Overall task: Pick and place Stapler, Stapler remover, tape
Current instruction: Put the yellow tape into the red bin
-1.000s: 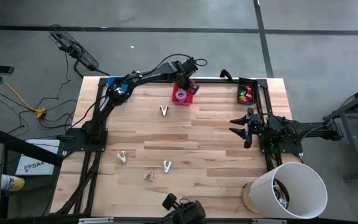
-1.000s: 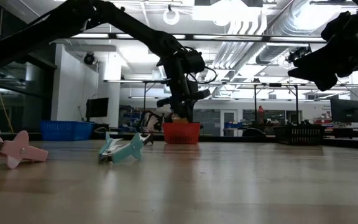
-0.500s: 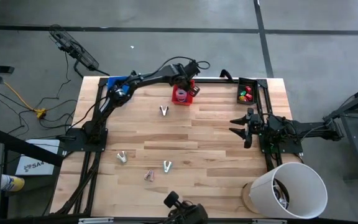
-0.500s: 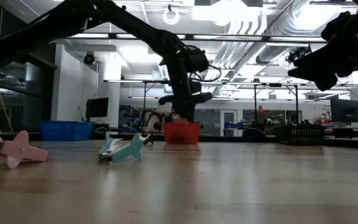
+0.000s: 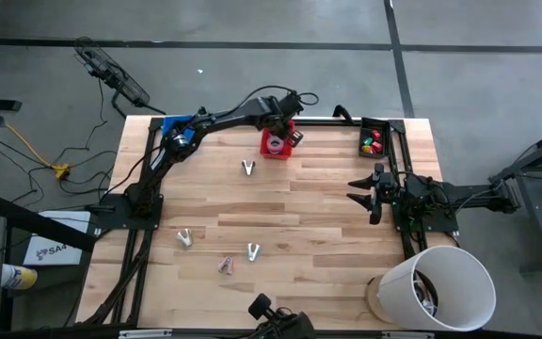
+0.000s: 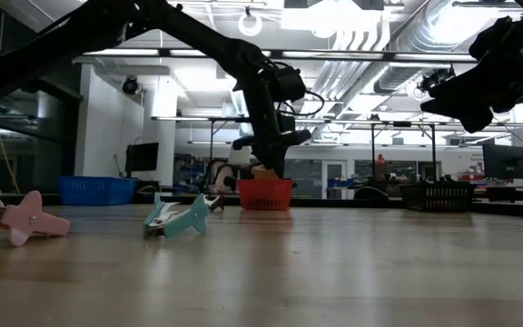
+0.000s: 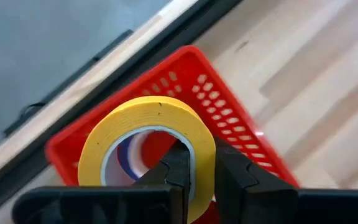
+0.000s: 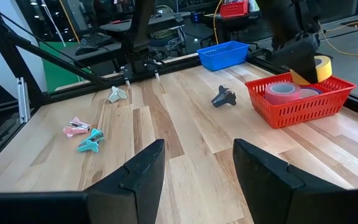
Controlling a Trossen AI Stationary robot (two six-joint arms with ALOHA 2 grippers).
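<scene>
My left gripper [image 7: 199,155] hovers over the red basket [image 5: 276,144] at the table's far edge, shut on a yellow tape roll [image 7: 143,118]. In the right wrist view the yellow roll [image 8: 321,65] hangs above the basket [image 8: 303,102], where a pink roll [image 8: 281,91] and a blue roll [image 8: 309,92] lie. Several staple removers rest on the wood: one dark [image 5: 248,168], one grey [image 5: 184,237], one teal [image 5: 253,250], one pink [image 5: 225,266]. My right gripper [image 5: 358,191] waits open at the table's right side. I make out no stapler. My left gripper pinches the yellow roll's wall [image 7: 202,186], with one finger [image 7: 178,167] inside the open centre and the other finger [image 7: 230,175] outside. It comes from above, pointing down. The roll is lifted clear, roughly flat, above the red basket.
A black bin [image 5: 373,141] with small coloured pieces stands at the far right corner and a blue basket [image 5: 169,122] at the far left. A white bucket [image 5: 440,287] stands off the near right corner. Bare wood lies across the table's middle.
My left gripper, still shut on the yellow roll, has stayed almost in place above the red basket. The right arm has kept still.
</scene>
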